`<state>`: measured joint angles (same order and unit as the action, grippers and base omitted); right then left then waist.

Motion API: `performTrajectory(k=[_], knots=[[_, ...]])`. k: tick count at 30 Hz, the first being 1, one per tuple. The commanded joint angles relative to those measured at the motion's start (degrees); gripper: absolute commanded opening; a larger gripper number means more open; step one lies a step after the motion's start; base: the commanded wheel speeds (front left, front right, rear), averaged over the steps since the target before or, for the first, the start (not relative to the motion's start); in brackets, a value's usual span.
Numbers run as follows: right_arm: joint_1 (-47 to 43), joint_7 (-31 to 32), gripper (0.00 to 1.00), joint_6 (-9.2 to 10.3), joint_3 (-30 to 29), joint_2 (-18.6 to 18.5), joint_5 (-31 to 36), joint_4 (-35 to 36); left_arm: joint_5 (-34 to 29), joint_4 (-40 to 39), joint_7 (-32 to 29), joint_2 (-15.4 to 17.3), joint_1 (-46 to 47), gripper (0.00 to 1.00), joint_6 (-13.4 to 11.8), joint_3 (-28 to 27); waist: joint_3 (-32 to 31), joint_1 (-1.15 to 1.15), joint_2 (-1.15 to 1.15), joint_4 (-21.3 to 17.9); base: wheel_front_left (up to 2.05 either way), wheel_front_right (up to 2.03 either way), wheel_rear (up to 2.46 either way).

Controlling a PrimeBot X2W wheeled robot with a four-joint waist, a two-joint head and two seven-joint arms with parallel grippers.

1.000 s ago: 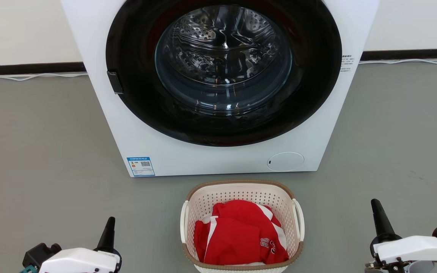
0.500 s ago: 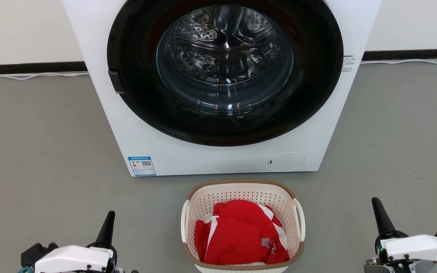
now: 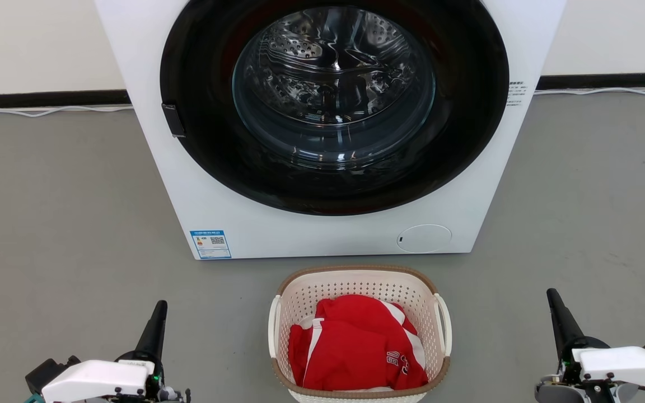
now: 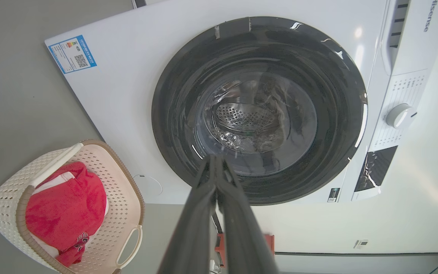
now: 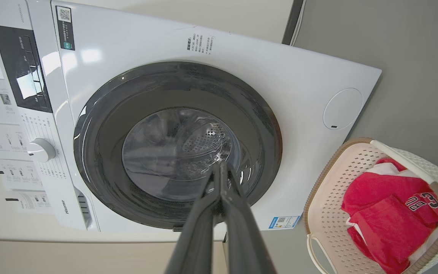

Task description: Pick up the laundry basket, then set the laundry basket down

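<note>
Your basket (image 3: 356,286) sits on the floor (image 3: 65,224) just in front of the washer (image 3: 322,235), with a red garment (image 3: 356,347) inside. Your left gripper (image 3: 159,309) and right gripper (image 3: 553,298) are low on either side, well apart from it, both with fingers pressed together, holding nothing.

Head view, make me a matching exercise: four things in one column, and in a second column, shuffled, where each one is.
Column A
1. laundry basket
2. red garment
3. blue label
4. right gripper

Column B
a. low on the washing machine's front
b. on the floor before the washing machine
c. lower right of the view, shut
d. inside the laundry basket

Pairs: 1-b, 2-d, 3-a, 4-c
</note>
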<state>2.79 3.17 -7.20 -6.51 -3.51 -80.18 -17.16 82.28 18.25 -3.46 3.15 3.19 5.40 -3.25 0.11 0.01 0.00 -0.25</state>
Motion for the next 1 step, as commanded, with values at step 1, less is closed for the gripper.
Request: performTrajectory(k=[1], knots=[[3.17, 0.76, 0.0, -0.27, 0.84, -0.31, -1.57, 2.01, 1.38, -2.06, -0.44, 0.26, 2.83, 0.0, 0.66, -1.76, 0.0, 0.0, 0.0, 0.01, 0.0, 0.0, 0.0]])
